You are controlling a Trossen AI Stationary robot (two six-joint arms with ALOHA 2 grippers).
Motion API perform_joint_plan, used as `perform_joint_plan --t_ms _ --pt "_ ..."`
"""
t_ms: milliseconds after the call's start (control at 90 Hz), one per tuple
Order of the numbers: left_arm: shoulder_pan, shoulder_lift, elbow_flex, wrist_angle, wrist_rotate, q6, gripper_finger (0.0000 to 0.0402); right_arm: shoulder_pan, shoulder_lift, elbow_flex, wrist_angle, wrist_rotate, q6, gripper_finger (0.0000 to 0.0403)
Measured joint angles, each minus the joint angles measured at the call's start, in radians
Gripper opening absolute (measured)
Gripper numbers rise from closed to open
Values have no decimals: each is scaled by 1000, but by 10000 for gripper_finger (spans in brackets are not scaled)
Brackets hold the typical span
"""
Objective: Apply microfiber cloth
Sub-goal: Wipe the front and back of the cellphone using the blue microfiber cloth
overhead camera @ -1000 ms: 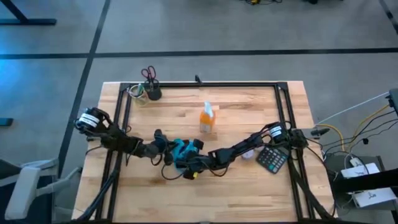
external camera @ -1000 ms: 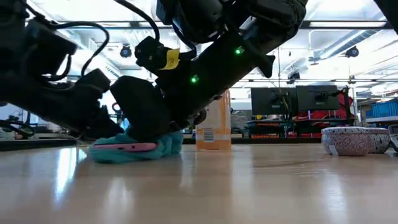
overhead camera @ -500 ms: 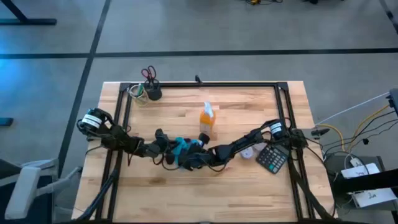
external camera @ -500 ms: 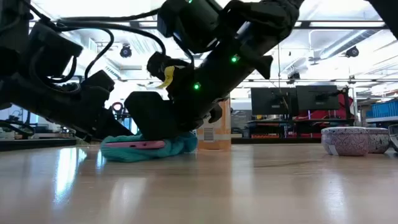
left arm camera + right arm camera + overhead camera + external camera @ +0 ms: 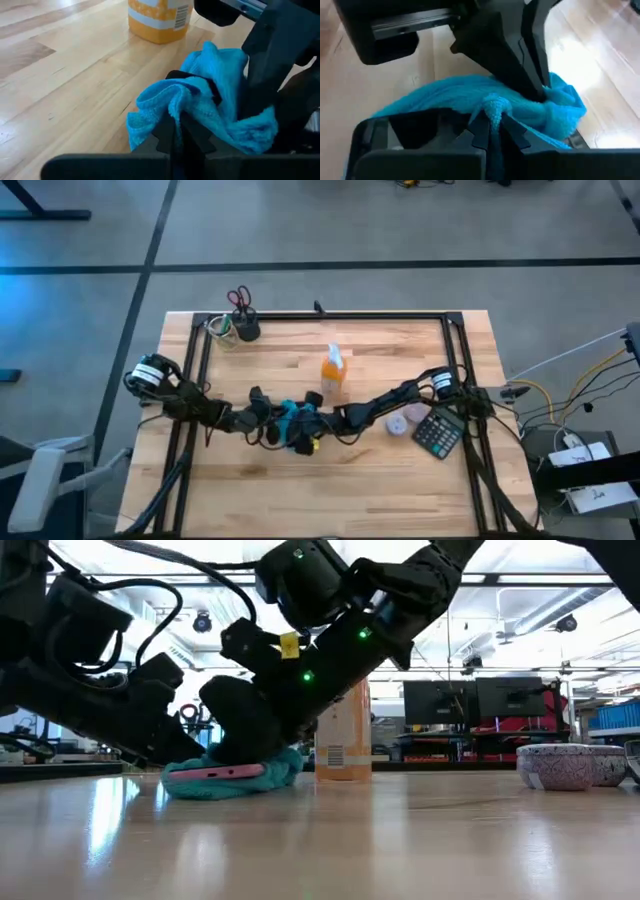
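The turquoise microfiber cloth point(image 5: 291, 418) lies bunched at the middle of the table, on top of a flat pink-edged device point(image 5: 213, 772). My left gripper point(image 5: 272, 418) comes at it from the table's left and is shut on it. My right gripper point(image 5: 308, 425) comes from the right and is shut on it too. The two grippers almost meet over the cloth point(image 5: 215, 70). Both arms hide much of the cloth from above. My left gripper pinches a raised fold of the cloth point(image 5: 172, 107) between its two fingers, low and slanting down from the table's left. The cloth stays slack and bunched, resting on the device and the table. My right gripper pinches another raised fold point(image 5: 494, 106) at the top of the bunch between its two fingers, slanting down from the table's right. Around the fold the cloth point(image 5: 445, 95) lies crumpled and slack, not lifted clear.
An orange spray bottle point(image 5: 333, 370) stands just beyond the cloth toward the far edge. A calculator point(image 5: 437, 435) and a small white round thing point(image 5: 397, 425) lie at the right. A dark cup with scissors point(image 5: 243, 320) stands at the far left corner. A patterned bowl point(image 5: 560, 765) is at the right.
My right gripper has kept nearly in place over the cloth, staying shut on it. The cloth bunch and the device under it have shifted a little toward the table's right. My left gripper has followed slightly.
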Motion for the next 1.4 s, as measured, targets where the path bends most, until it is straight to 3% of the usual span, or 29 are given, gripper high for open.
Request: perform_joint_plan --t_ms 122,300,478,700,789,944,1044,1189,1400 --pt "-3 0 -2 0 -6 -13 0 -25 -1 -8 -75 185 141 0" --pt "-5 0 -15 8 -2 -35 0 -46 -1 -13 -161 300 273 0" --pt "-6 0 -27 18 5 -44 0 -28 -24 -14 -223 304 279 0" --pt "-9 -1 -29 18 6 -27 0 24 -92 -18 -253 325 104 0" --pt "-9 -1 -30 18 6 -9 0 25 -110 -18 -223 262 29 0" --pt "-10 -1 -32 28 5 5 0 -5 -79 -29 -84 -46 -52 0" --pt "-2 -1 -32 33 -1 61 0 -14 -48 -29 -64 -159 -70 0" --pt "43 -20 -36 71 75 160 0 -15 -25 -28 -53 -257 -70 0" --pt "101 -121 -27 40 139 298 0 -11 -8 -30 -59 -290 -48 0"
